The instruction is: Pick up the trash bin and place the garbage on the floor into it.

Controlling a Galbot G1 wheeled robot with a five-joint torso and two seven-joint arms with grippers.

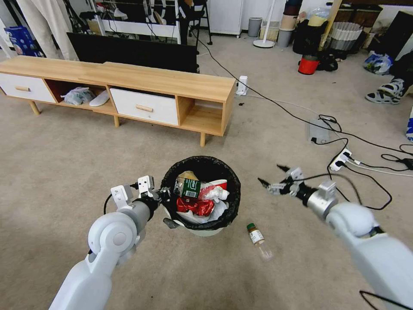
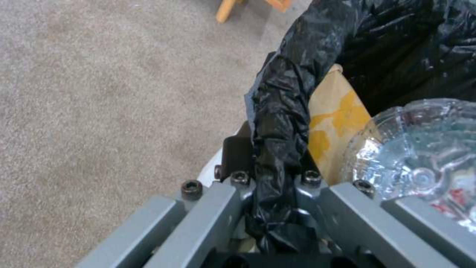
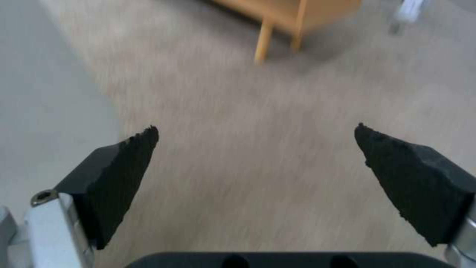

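while the floor [image 1: 107, 159] spreads beige around us, we see the long wooden tv stand [image 1: 142, 82] across its far side. nearer to us, the trash bin [image 1: 201, 230] hangs at our left front, its black bag folded over the rim; inside we see a green-labelled bottle [image 1: 193, 188], a crushed red can [image 1: 195, 206], white tissue and a brown cardboard piece [image 2: 337, 123]. our left gripper [image 1: 165, 199] has its fingers clamped on the bin's bagged rim at the side nearest that arm. our right gripper [image 1: 269, 177] hovers above the carpet to the right of the bin, its fingers [image 3: 119, 178] spread wide apart with nothing between them. one small clear bottle [image 1: 259, 240] lies on the carpet just right of the bin.
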